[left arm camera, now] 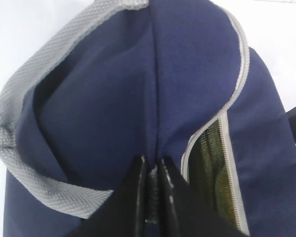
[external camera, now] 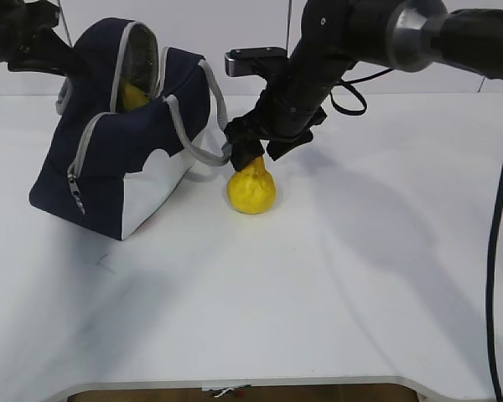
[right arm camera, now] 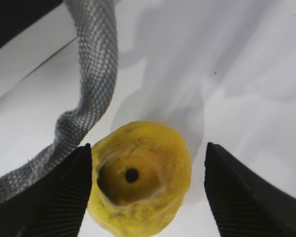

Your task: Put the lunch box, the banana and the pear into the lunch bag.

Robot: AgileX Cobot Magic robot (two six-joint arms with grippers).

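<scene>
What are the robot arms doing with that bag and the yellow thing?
The robot is packing lunch. Its left claw is pinched shut on the blue lunch bag, holding the top open. Something yellow already peeks out inside. The right claw is open around the pear, which sits on the white table beside the bag's grey handle. It has not squeezed the pear yet.

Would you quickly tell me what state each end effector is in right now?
Left end effector: shut, pinching the fabric of the lunch bag.
Right end effector: open, straddling the pear on the table, not yet gripping it.
</scene>
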